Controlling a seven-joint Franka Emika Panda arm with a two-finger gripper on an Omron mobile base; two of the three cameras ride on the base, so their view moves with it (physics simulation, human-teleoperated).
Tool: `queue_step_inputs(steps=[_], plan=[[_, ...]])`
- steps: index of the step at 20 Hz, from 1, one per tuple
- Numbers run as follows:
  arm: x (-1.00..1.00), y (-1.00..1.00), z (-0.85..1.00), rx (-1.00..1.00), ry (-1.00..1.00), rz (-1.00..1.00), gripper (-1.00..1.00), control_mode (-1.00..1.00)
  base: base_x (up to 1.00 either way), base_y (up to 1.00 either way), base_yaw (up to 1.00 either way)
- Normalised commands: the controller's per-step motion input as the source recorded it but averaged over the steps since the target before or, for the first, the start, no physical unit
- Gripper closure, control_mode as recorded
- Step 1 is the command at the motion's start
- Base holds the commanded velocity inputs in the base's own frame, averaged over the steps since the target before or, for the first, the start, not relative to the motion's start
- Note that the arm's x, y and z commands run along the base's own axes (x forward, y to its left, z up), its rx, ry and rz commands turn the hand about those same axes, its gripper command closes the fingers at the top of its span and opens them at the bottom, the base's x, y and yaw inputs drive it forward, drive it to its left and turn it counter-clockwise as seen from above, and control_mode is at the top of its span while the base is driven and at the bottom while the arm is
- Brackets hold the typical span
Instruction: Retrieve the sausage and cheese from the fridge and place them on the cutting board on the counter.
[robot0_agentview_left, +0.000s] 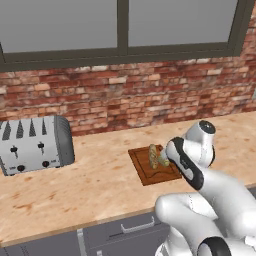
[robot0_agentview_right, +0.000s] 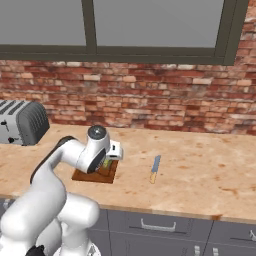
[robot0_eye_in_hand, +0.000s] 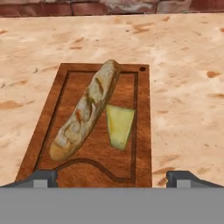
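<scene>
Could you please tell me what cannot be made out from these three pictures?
- Cutting board: left base view, right side partly hidden by the arm.
- Cutting board, right base view: mostly behind the arm, its load unreadable.
- Toaster: right base view, cut by the left edge.
- Knife: right base view, too small for detail.
- Gripper: hand view, fingertips barely visible.

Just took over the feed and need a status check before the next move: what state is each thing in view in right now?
gripper: open, holding nothing, poised over the near end of the board.
cutting board: flat on the counter, carrying two items.
cheese: lying on the board, free of the fingers.
baguette-like loaf: lying diagonally on the board, beside the cheese.
toaster: upright on the counter, slots empty.
knife: flat on the counter, right of the board.
</scene>
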Motion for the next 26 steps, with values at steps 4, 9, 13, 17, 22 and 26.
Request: queue_step_inputs(steps=[4,9,13,17,22,26], plan=[[-0.74,0.00,0.33,0.00,-0.18,-0.03,-1.00,-1.00,0.00,0.00,0.00],[-0.77,0.05,0.27,0.02,-0.27,-0.09,-1.00,-1.00,0.00,0.00,0.00],[-0.59,0.17,0.33,0.00,-0.15,-0.09,-1.00,-1.00,0.00,0.00,0.00],[-0.45,0.11,0.40,0.00,0.14,-0.11,-1.00,-1.00,0.00,0.00,0.00],[-0.55,0.31,-0.09,-0.15,-0.01,-0.14,-1.00,-1.00,0.00,0.00,0.00],[-0.01,0.01,0.00,0.00,0.01,0.00,-1.00,-1.00,0.00,0.00,0.00]])
